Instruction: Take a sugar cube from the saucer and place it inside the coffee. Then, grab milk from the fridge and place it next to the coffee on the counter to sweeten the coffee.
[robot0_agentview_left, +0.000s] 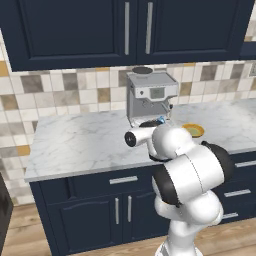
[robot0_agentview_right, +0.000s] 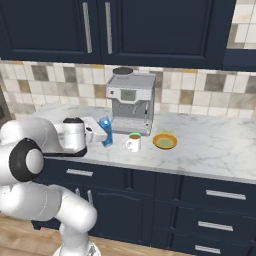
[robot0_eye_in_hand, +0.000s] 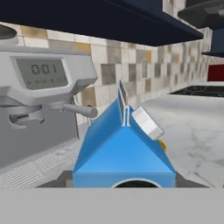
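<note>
Now clamped in the claw (robot0_agentview_right: 104, 133): the milk (robot0_agentview_right: 105, 130), upright, base just above or on the tabletop (robot0_agentview_right: 210, 145), presumably for setting down beside the coffee (robot0_agentview_right: 134, 142) just past it, saucer (robot0_agentview_right: 164, 141) farther beyond, espresso machine (robot0_agentview_right: 130, 102) behind.

Reaches forward at counter height with the white, dark-jointed arm (robot0_agentview_right: 45, 137) bent at the elbow. Keeps the two-finger gripper (robot0_agentview_right: 100, 134) level, jaws closed on the blue milk carton (robot0_agentview_right: 106, 131).
</note>
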